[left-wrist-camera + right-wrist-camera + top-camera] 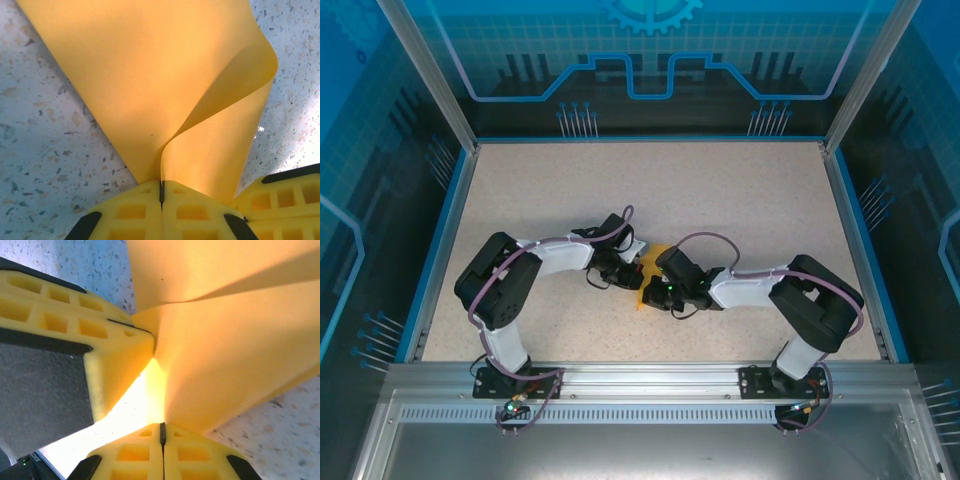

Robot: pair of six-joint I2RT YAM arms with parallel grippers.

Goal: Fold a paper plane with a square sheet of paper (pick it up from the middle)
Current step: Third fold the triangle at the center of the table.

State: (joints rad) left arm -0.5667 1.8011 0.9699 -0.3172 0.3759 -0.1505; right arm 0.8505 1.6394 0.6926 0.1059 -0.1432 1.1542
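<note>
A speckled beige table lies flat, its top flecked with small dark grains. A thin blue rim runs along the table's far edge and both side edges. At the table's two far corners, slanted aluminium posts rise upward. Behind the table stands a translucent blue back panel printed with a gear and circuit lines. Along the table's near edge runs a slotted aluminium rail, with a grey metal tray just beyond it.
</note>
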